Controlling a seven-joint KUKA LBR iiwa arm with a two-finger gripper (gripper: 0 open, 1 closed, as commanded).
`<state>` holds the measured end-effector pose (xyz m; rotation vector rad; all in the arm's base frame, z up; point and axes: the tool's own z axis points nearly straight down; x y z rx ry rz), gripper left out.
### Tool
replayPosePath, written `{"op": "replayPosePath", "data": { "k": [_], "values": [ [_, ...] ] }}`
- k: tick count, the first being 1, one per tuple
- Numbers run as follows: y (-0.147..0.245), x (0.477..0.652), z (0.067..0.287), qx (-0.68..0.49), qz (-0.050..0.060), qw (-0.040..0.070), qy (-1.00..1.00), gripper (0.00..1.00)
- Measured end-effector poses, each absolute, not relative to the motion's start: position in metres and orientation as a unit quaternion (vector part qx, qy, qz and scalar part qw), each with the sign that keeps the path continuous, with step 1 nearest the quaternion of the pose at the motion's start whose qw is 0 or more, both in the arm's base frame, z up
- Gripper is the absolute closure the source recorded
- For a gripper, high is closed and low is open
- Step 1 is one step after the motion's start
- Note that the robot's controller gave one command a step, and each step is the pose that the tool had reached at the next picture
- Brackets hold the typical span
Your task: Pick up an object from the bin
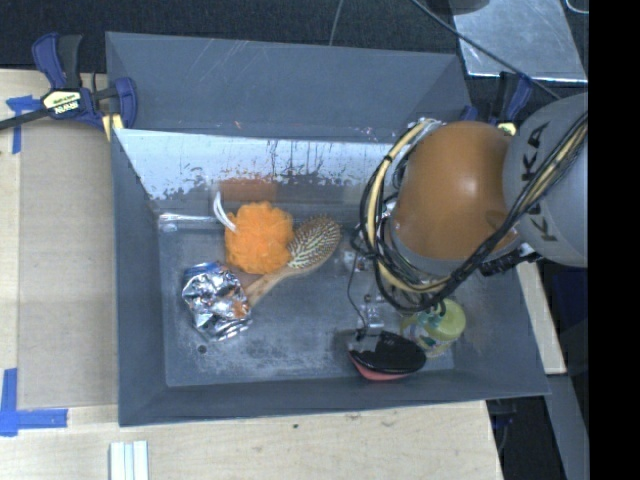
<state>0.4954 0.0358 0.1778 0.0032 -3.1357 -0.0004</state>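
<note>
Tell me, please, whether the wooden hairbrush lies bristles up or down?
Bristles up: the hairbrush lies flat beside the orange pouf, its bristled face showing.

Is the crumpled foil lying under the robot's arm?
No, the crumpled foil lies at the left of the bin, by the hairbrush handle.

Overhead light is glaring off the bin's back wall [250,158] and glinting on the crumpled foil [213,301], leaving the bin floor dimmer.
</note>
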Motion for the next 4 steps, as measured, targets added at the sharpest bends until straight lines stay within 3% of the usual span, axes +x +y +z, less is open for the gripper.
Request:
{"op": "replayPosePath", "data": {
  "k": [1,2,3,4],
  "values": [
    [0.062,0.562,0.156,0.054,-0.001,0.000,-0.999,0.00],
    [0.053,0.611,0.096,0.055,-0.001,-0.002,-0.999,0.00],
    [0.053,0.611,0.100,0.054,-0.001,-0.004,-0.999,1.00],
    [0.004,0.596,0.215,0.269,0.001,-0.008,-0.963,1.00]
  ]
}}
